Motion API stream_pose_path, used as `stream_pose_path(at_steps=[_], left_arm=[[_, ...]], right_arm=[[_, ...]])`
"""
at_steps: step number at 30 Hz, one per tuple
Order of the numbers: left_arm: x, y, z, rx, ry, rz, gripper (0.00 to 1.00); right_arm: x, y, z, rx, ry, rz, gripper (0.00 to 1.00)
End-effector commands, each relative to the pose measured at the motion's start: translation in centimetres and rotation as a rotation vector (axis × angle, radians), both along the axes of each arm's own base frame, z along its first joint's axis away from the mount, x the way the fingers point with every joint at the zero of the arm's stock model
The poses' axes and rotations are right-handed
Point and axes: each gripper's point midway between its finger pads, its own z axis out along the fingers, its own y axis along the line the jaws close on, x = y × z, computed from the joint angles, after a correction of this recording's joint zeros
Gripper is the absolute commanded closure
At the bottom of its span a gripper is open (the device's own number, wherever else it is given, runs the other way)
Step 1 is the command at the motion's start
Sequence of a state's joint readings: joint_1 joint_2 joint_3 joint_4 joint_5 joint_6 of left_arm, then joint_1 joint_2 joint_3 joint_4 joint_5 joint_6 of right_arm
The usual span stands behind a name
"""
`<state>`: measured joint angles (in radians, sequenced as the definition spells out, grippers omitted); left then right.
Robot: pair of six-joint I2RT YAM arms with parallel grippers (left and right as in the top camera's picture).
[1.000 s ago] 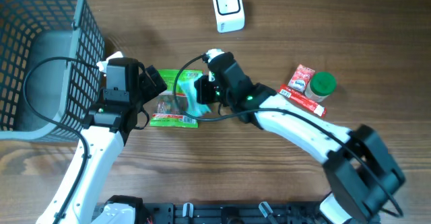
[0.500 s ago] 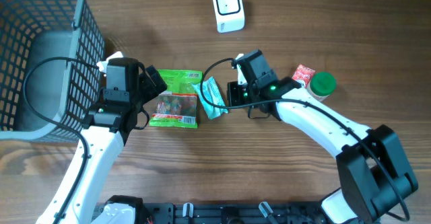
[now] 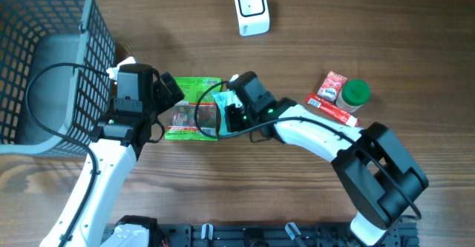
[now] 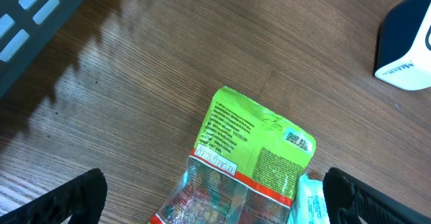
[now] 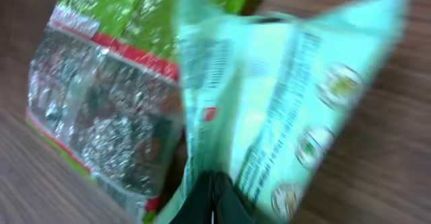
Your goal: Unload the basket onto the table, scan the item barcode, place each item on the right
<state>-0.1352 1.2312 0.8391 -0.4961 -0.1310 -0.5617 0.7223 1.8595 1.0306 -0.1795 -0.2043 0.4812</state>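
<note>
A pale mint pouch [image 5: 289, 109] with fine print and small round emblems is crumpled and tipped on edge, pinched at its lower edge between the right gripper [image 3: 226, 113] fingers [image 5: 202, 200]. It overlaps the right edge of a green snack packet [image 3: 191, 110] lying flat on the worktop [image 3: 401, 32]. The white, rounded scanner [image 3: 251, 8] stands well apart at the far side.

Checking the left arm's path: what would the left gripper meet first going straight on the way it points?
Probably the green plastic snack packet with a clear window, lying flat just ahead of the open left gripper; whether the gripper would pass above it is unclear.
</note>
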Motion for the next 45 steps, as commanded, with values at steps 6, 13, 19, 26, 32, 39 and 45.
stream_pose_path(at_steps=[6, 13, 19, 26, 32, 39, 45], left_arm=[[0.2, 0.3, 0.5, 0.013, -0.014, 0.002, 0.0], [0.2, 0.3, 0.5, 0.013, -0.014, 0.002, 0.0], [0.2, 0.3, 0.5, 0.012, -0.014, 0.002, 0.0], [0.2, 0.3, 0.5, 0.012, -0.014, 0.002, 0.0], [0.2, 0.3, 0.5, 0.012, -0.014, 0.002, 0.0], [0.2, 0.3, 0.5, 0.012, -0.014, 0.002, 0.0], [0.2, 0.3, 0.5, 0.012, -0.014, 0.002, 0.0]], right_arm=[[-1.0, 0.4, -1.6, -0.002, 0.055, 0.009, 0.96], [-1.8, -1.5, -3.1, -0.053, 0.17, -0.099, 0.61], [0.8, -6.9, 1.1, -0.075, 0.155, -0.243, 0.55], [0.2, -6.5, 3.7, 0.013, 0.126, -0.058, 0.53], [0.6, -7.0, 10.3, 0.192, 0.005, 0.073, 0.51], [2.1, -10.1, 9.8, 0.268, 0.012, 0.083, 0.86], [1.0, -9.2, 6.4, 0.303, 0.115, 0.152, 0.96]])
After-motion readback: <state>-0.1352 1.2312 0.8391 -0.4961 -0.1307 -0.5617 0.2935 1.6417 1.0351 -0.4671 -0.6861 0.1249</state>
